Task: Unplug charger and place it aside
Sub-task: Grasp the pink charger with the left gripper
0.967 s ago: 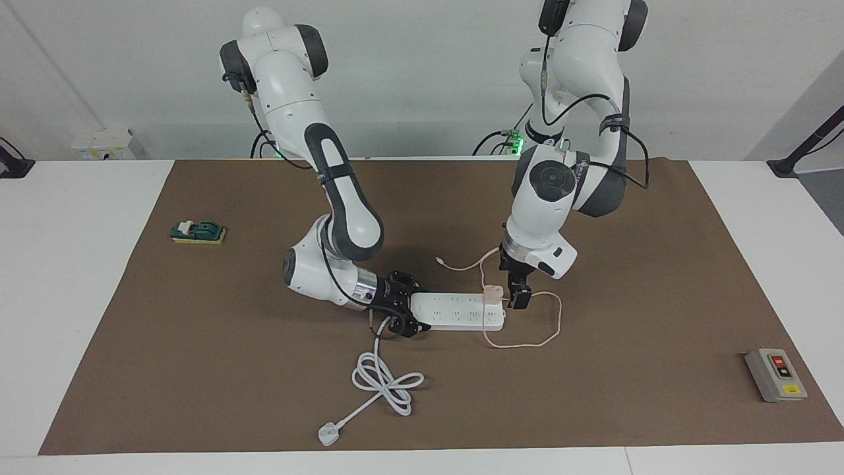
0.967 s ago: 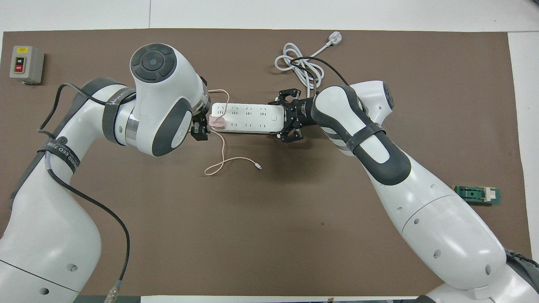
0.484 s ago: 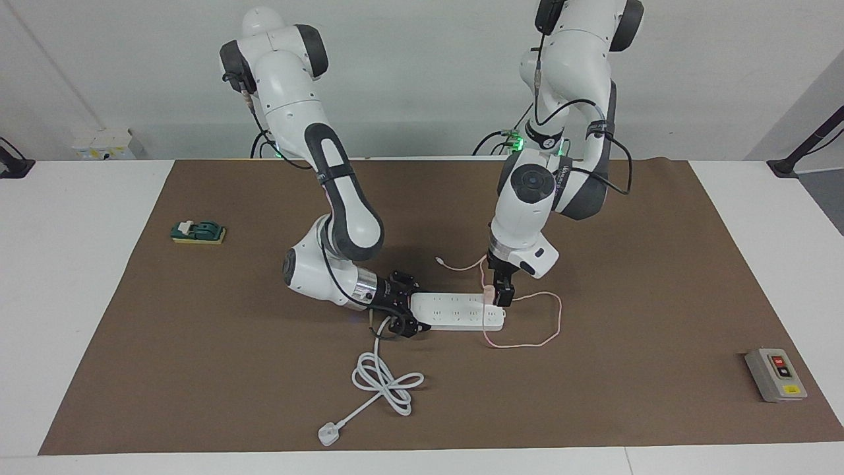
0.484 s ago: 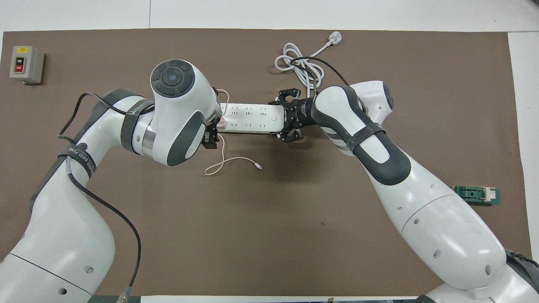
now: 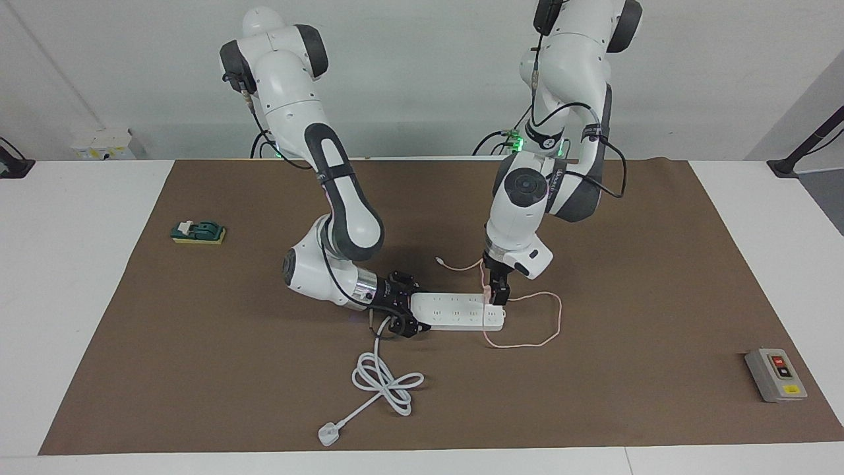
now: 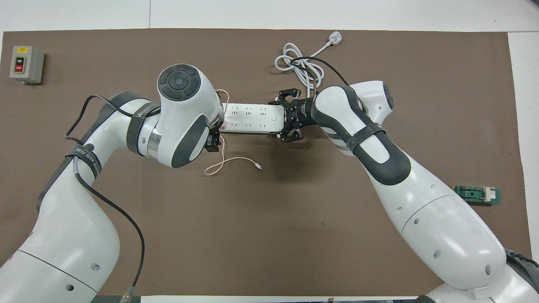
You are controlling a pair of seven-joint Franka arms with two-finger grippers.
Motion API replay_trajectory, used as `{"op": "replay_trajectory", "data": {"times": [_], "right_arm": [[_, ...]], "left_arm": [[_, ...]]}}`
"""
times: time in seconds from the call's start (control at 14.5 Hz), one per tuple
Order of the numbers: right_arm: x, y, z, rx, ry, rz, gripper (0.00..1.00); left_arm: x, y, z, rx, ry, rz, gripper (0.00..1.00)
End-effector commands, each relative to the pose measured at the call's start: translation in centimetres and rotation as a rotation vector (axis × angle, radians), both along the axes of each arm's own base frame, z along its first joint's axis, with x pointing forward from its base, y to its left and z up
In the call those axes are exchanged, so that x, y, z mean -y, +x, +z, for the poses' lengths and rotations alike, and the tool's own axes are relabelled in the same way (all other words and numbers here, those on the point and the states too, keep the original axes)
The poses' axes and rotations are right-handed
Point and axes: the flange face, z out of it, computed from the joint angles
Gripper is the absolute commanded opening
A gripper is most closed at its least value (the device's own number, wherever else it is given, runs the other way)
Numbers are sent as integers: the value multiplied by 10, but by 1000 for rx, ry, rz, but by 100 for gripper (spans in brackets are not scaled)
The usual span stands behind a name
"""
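The pale pink charger [image 5: 487, 290] is plugged into the end of the white power strip [image 5: 455, 311] that lies toward the left arm's end of the table. My left gripper [image 5: 494, 291] stands upright on it and hides most of it. In the overhead view only a pink edge of the charger [image 6: 222, 124] shows beside the left arm's wrist. Its thin pink cable [image 5: 535, 341] loops on the mat, and also shows in the overhead view [image 6: 223, 162]. My right gripper [image 5: 401, 313] lies low and is shut on the strip's other end [image 6: 273, 118].
The strip's thick white cord [image 5: 382, 382] lies coiled farther from the robots, ending in a white plug [image 5: 328, 433]. A grey switch box [image 5: 776, 375] sits toward the left arm's end. A green block [image 5: 198, 231] sits toward the right arm's end.
My left gripper has moved a little down and sideways at the charger. The right arm and the strip have not moved.
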Motion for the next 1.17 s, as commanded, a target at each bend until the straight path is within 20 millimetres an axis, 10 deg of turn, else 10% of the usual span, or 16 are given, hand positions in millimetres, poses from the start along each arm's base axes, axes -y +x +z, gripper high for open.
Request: {"op": "replay_trajectory", "data": {"times": [0.0,0.28,0.55,1.11], "right_arm": [[-5,-9,-19,36,-15,20,0],[-4,-8,-18,37,-14,19,0],[-3,-8,-18,37,-14,17,0],[-3,-8,-19,34,-14,17,0]], "left_arm": [[-3,5,-5,19,13,4,92],[-4,9,-8,13,16,-11,76],[0,8,-5,14,14,-37,2],[8,14,1,73,-26,-63,0]]}}
